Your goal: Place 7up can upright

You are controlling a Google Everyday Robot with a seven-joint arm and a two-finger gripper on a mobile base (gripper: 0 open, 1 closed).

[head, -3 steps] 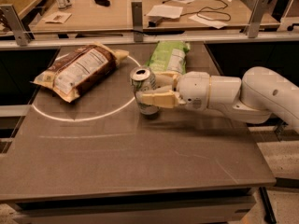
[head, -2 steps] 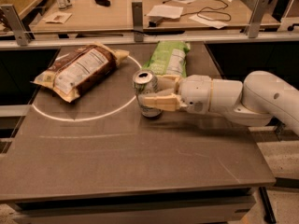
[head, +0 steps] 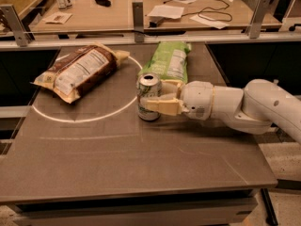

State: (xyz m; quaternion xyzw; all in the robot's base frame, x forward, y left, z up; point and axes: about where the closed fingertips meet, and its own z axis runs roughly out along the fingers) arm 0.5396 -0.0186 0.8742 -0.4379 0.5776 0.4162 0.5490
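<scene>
The 7up can [head: 148,92] stands upright on the dark table [head: 117,159], near the right edge of a white circle line. Its silver top with the pull tab faces up. My gripper [head: 159,97] reaches in from the right on a white arm [head: 235,109]. Its tan fingers [head: 162,106] lie on both sides of the can, opening around its middle. The can's base rests on the table.
A brown snack bag [head: 77,72] lies at the left inside the circle. A flat light-green snack bag [head: 169,62] lies just behind the can and gripper. A metal rail [head: 141,36] and a desk with papers stand beyond the table's far edge.
The can has tipped from slightly tilted to upright and moved a little right and down onto the table, still between my gripper's fingers.
</scene>
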